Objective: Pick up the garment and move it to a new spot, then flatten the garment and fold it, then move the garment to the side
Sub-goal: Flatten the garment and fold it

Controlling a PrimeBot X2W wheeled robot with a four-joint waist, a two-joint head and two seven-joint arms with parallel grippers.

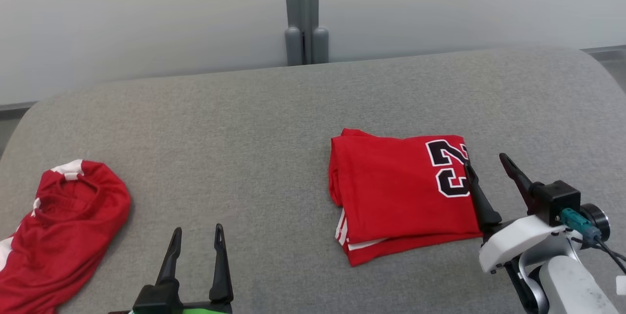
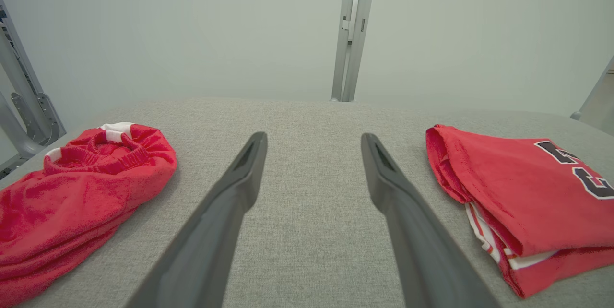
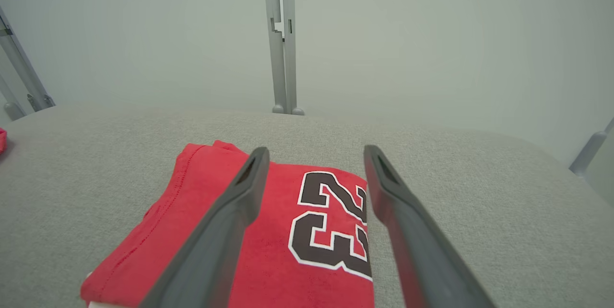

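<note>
Garment (image 1: pixel 401 191), a red knit jersey with black, white-edged numerals, lies folded into a neat rectangle right of centre in the head view, white-striped layers showing at its lower left corner; a second red garment (image 1: pixel 63 226) lies crumpled at lower left, ribbed collar up; both rest on a grey woven table (image 1: pixel 244 123) with rounded far corners; the right gripper (image 1: pixel 485 160) hangs spread and empty at the jersey's right edge; the left gripper (image 1: pixel 198 228), likewise spread and empty, sits bottom centre-left over bare cloth between them
</note>
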